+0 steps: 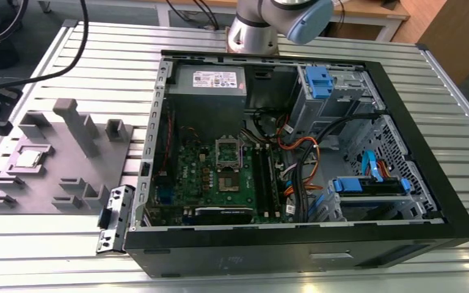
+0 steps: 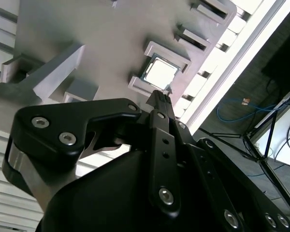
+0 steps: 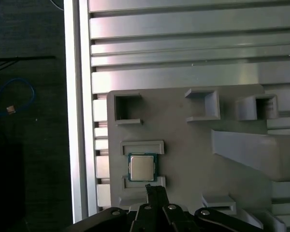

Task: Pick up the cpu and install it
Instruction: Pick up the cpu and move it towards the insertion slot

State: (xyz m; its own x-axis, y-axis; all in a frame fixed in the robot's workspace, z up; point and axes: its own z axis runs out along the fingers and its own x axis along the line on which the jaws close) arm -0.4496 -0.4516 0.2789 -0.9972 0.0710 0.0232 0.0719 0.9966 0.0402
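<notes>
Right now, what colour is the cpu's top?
Shiny silver-grey metal. The cpu shows best in the first wrist view.

Table: ribbed aluminium table (image 1: 71, 256).
Tray: grey plastic tray (image 1: 63, 177) with square recesses, by the table's edge at the exterior view's left.
Cpu: small square silver-topped cpu (image 1: 29, 159), flat in a tray recess.
Case: open black computer case (image 1: 300, 250) mid-table, green motherboard (image 1: 210, 183) inside.
Arm: silver-and-blue robot arm base (image 1: 255, 33) at the table's far edge.

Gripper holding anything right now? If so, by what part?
Nothing held. The cpu lies in its grey tray recess; the gripper hovers near it.
</notes>
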